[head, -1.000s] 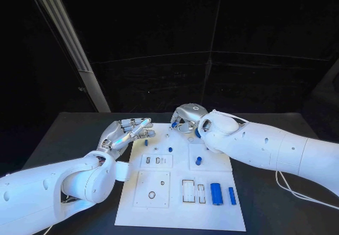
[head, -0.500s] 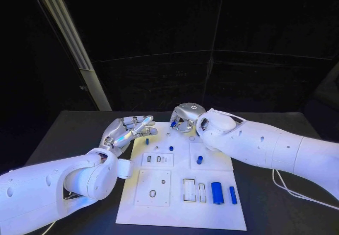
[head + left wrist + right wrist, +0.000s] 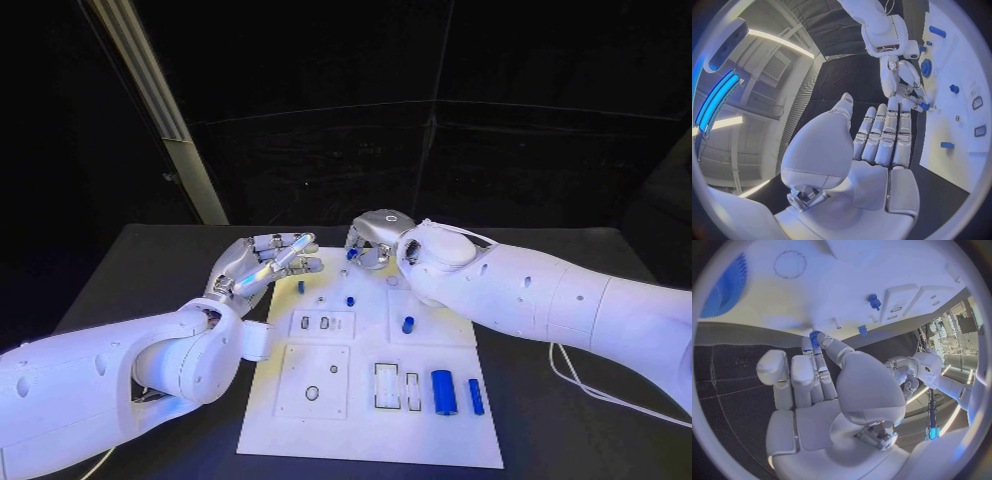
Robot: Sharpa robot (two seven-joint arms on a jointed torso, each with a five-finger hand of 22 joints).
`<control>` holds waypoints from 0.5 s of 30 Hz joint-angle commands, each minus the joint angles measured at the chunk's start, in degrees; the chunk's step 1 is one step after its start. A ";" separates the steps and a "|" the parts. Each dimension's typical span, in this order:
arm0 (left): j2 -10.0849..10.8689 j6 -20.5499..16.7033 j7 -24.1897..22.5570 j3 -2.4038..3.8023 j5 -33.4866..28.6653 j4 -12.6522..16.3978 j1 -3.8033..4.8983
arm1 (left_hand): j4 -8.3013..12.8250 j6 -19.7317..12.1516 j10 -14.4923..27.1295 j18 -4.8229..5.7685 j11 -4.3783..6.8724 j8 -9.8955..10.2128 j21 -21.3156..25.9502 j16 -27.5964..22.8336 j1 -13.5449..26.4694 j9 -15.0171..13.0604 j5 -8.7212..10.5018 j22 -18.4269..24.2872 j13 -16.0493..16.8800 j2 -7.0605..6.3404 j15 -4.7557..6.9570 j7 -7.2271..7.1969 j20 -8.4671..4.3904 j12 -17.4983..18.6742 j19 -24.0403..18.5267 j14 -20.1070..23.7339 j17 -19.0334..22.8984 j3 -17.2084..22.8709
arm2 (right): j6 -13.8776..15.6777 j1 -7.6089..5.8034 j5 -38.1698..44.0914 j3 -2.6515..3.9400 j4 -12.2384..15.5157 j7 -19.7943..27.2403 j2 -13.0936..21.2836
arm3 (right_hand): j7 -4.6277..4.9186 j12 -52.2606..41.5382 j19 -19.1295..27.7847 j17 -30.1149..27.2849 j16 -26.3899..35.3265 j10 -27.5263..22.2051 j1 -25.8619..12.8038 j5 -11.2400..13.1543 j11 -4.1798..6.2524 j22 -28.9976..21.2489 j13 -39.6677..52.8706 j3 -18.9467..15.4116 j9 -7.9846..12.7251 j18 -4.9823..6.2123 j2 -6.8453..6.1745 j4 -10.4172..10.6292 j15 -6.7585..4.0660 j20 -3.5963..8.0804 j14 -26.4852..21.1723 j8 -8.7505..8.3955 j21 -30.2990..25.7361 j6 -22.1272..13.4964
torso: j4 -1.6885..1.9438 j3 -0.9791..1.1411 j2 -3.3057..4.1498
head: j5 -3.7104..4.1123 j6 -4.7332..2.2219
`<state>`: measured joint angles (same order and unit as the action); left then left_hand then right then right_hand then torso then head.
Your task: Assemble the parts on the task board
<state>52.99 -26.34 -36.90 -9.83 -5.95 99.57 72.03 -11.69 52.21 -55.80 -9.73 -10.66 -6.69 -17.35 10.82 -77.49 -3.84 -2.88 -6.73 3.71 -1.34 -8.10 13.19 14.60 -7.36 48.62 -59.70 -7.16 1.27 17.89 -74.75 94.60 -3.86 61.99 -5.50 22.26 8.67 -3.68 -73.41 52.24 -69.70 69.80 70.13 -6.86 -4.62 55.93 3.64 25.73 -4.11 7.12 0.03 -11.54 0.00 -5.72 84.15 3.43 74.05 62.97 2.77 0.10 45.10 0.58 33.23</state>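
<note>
A: The task board (image 3: 368,400) lies in the middle of the table; the small blue part (image 3: 814,336) is pinched at the right hand's (image 3: 378,238) fingertips over the board's far edge.

B: And your left hand (image 3: 260,265)?

A: Fingers straight, together, holding nothing, over the board's far left corner. The part looks light, stiff and probably slick; hold it by its sides.

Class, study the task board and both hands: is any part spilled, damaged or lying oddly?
Nothing stands out. The blue parts lie or stand on the task board; none is on the table. The right hand pinches a small blue part; the left hand holds nothing.
</note>
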 commanded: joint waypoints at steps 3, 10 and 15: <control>-0.11 0.91 -0.11 0.04 0.38 0.02 0.17 | 0.17 0.40 0.36 -0.82 -0.03 0.19 0.16 -0.23 -0.08 0.06 -0.01 0.05 -0.08 0.53 0.01 0.32 -0.12 0.40 0.46 -0.25 -0.07 -0.23 | -1.98 -0.14 0.60 0.03 -0.49 -0.29 -0.54 | 0.31 0.20 0.06 0.03 -0.29 -0.41 -0.23 0.40 -0.25 0.05 -0.02 -0.14 0.02 -0.65 -0.46 0.44 -0.13 -0.13 0.53 0.21 0.32 0.08 | -0.01 0.02 0.03 | -0.08 0.11; -0.16 0.94 -0.04 0.04 0.38 -0.03 0.25 | 0.22 0.40 0.38 -0.82 -0.03 0.23 0.17 -0.27 -0.13 0.06 -0.01 0.07 -0.08 0.55 0.01 0.30 -0.12 0.44 0.48 -0.26 -0.07 -0.25 | -2.19 -0.13 0.61 0.02 -1.43 -0.25 -1.23 | 0.51 0.29 0.30 -0.28 -0.25 -1.09 -0.36 0.62 -0.43 -0.15 -0.08 -0.04 0.14 -0.61 -0.82 0.77 0.01 -0.23 0.40 0.08 0.25 -0.53 | 0.00 0.00 0.01 | -0.09 0.08; -0.18 1.01 0.01 0.04 0.38 -0.07 0.31 | 0.22 0.40 0.38 -0.82 -0.03 0.23 0.17 -0.27 -0.13 0.06 -0.01 0.07 -0.08 0.55 0.01 0.30 -0.12 0.44 0.48 -0.26 -0.07 -0.25 | -1.64 -0.13 0.55 0.02 -2.27 0.27 -1.71 | 1.37 0.34 1.79 -3.04 1.21 -5.15 -0.43 0.94 -1.45 -2.22 -0.20 0.40 0.42 -0.26 -1.87 1.40 0.84 -0.91 -0.46 0.01 -0.79 -3.19 | -0.03 0.01 0.04 | -0.05 0.09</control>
<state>52.87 -26.18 -36.79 -9.83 -5.95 99.47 72.21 -11.69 52.21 -55.80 -9.73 -10.66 -6.69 -17.35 10.82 -77.49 -3.84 -2.89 -6.74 3.71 -1.34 -8.10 13.19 14.43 -7.08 48.78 -59.70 -7.16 1.28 16.52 -74.76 94.77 -3.87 59.85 -5.67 20.67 10.01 -3.68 -71.84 49.45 -68.65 64.95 69.58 -6.14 -5.95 53.89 3.49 26.22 -3.77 7.12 -1.44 -10.42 0.55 -6.65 83.60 3.64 73.42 60.02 2.77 0.11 45.10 0.49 33.32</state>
